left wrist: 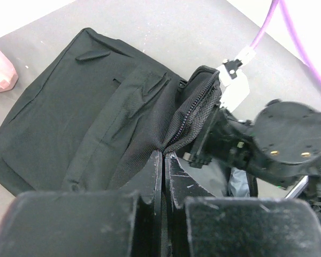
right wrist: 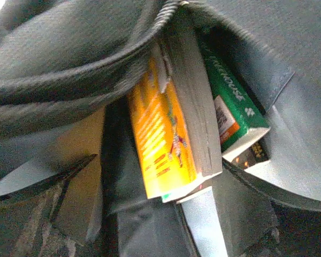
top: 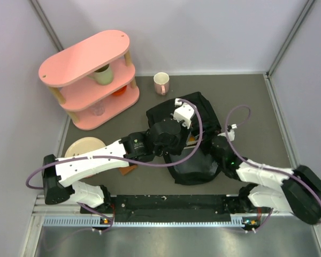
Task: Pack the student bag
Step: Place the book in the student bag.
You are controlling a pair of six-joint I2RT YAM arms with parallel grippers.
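So the student bag [top: 195, 168] is lying floppy in the middle of the dark table [top: 251, 107], just in front of both arms, with its zip mouth gaping toward the right arm. The left gripper [left wrist: 163, 160] is pinching the fabric edge right beside the zipper. Its fingers are pressed together on the cloth, holding that flap up. The right gripper [left wrist: 211, 144] is poking into the opening from the other side, and its jaws are apart. The right wrist view is looking straight into the bag. A thick paperback with a yellow-orange cover [right wrist: 160, 144] is sitting in there on edge, its grey page block facing the camera. A green book [right wrist: 230, 101] is tucked in right against it on the far side. Something dark with orange print is peeking out under the green one, too small to make out. Off to the back left, a pink three-tier shelf [top: 85, 56] is holding a green mug [top: 102, 75] on its middle level, and something orange [top: 119, 92] and a clear glass [top: 98, 110] on the bottom tier. A pale mug [top: 161, 83] is standing on the table between the shelf and the bag, and a tan plate [top: 85, 145] is sitting near the left arm.
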